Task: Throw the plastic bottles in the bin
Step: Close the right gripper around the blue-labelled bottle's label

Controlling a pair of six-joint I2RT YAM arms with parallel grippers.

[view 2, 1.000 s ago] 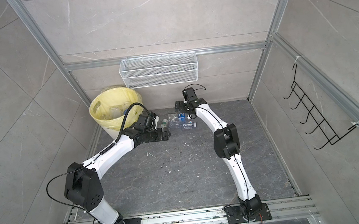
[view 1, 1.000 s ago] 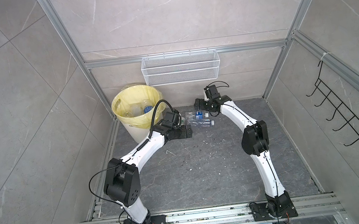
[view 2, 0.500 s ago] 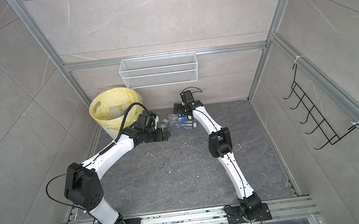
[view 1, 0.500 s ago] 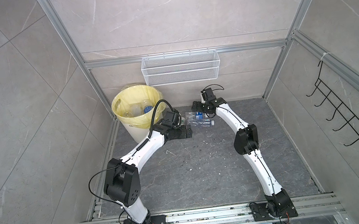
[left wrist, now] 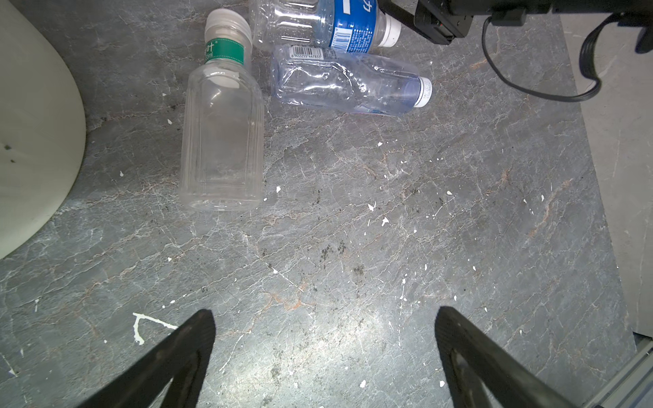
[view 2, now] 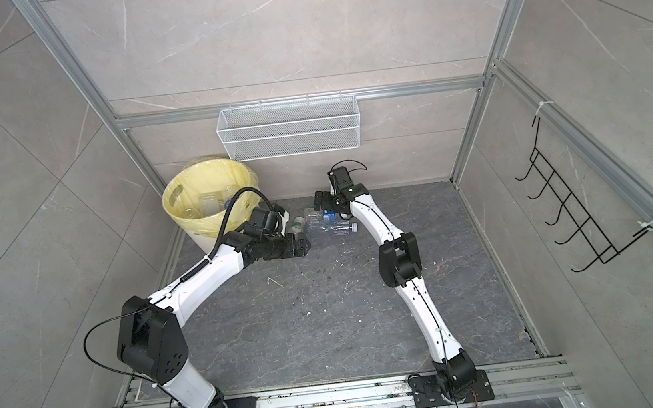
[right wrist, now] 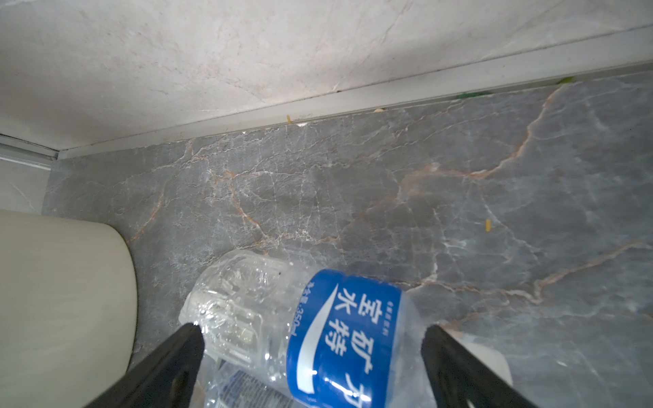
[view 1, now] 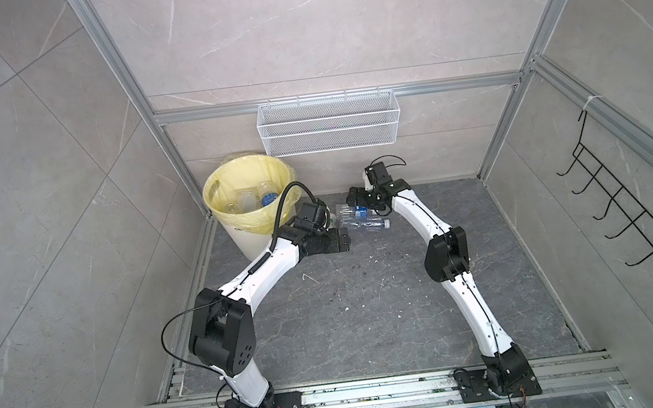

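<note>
Three plastic bottles lie on the grey floor beside the bin (view 1: pixel 215 201): a clear one with a green neck label (left wrist: pixel 222 141), a crushed clear one (left wrist: pixel 346 84) and a blue-labelled one (left wrist: pixel 318 21). The cream bin, lined with a yellow bag, holds several bottles (view 1: pixel 251 199). My left gripper (left wrist: pixel 323 318) is open over bare floor, short of the green-labelled bottle. In both top views it sits low beside the bin (view 2: pixel 306 245). My right gripper (right wrist: pixel 311 332) is open, with the blue-labelled bottle (right wrist: pixel 339 328) lying between its fingers, not squeezed.
A white wire mesh basket (view 1: pixel 329 129) hangs on the back wall above the bottles. A black wire hook rack (view 1: pixel 627 212) sticks out from the right wall. The back wall's skirting (right wrist: pixel 353 102) runs close beyond the right gripper. An aluminium rail (view 1: pixel 338 396) carries both arm bases.
The right arm's elbow has swung left and its gripper has shifted slightly left over the bottles. The left arm has not moved. Both grippers stay open.
</note>
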